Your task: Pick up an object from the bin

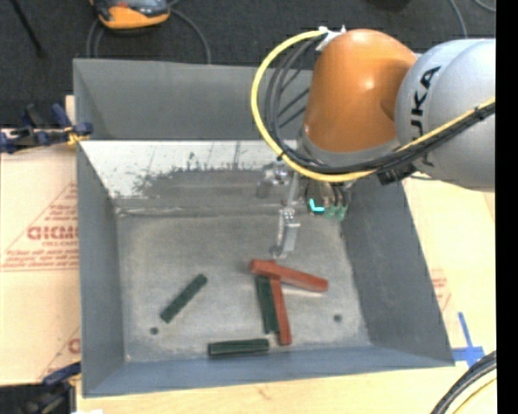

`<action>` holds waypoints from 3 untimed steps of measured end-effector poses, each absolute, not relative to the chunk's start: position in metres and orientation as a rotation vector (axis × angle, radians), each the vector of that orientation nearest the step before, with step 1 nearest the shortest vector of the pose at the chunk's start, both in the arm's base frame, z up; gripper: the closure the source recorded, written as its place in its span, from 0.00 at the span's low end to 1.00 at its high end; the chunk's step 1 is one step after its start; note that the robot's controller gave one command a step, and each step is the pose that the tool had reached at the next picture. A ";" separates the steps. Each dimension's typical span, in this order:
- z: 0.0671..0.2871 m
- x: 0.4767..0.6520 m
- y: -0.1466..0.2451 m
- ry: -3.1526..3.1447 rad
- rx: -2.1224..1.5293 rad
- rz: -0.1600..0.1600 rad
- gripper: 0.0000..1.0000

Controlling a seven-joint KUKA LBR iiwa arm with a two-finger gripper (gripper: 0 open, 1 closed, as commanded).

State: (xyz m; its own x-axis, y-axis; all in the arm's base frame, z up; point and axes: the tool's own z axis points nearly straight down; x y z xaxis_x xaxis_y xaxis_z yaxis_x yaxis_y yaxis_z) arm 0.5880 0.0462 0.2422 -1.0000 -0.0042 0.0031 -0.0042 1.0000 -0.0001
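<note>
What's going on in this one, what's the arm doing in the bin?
The arm's end effector hangs low inside the grey bin, close to the left end of a red bar. That bar lies across a second red bar, with a dark green bar right beside them. A green bar on the left and a green bar by the front wall lie apart. All the bars lie on the floor; none is lifted.

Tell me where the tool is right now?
In the camera view, the tool hangs a bit right of the bin's middle, by the left end of the upper red bar.
</note>
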 end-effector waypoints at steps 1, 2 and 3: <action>0.247 0.589 0.046 -3.146 0.005 -0.001 0.00; 0.177 0.570 0.020 -3.148 -0.093 -0.002 0.00; 0.158 0.568 -0.027 -3.117 -0.405 0.000 0.00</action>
State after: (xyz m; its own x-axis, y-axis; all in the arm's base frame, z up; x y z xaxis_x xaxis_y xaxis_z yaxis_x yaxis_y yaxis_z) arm 0.5676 -0.0272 0.1575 -0.9668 0.2555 -0.0011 0.2555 0.9668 0.0004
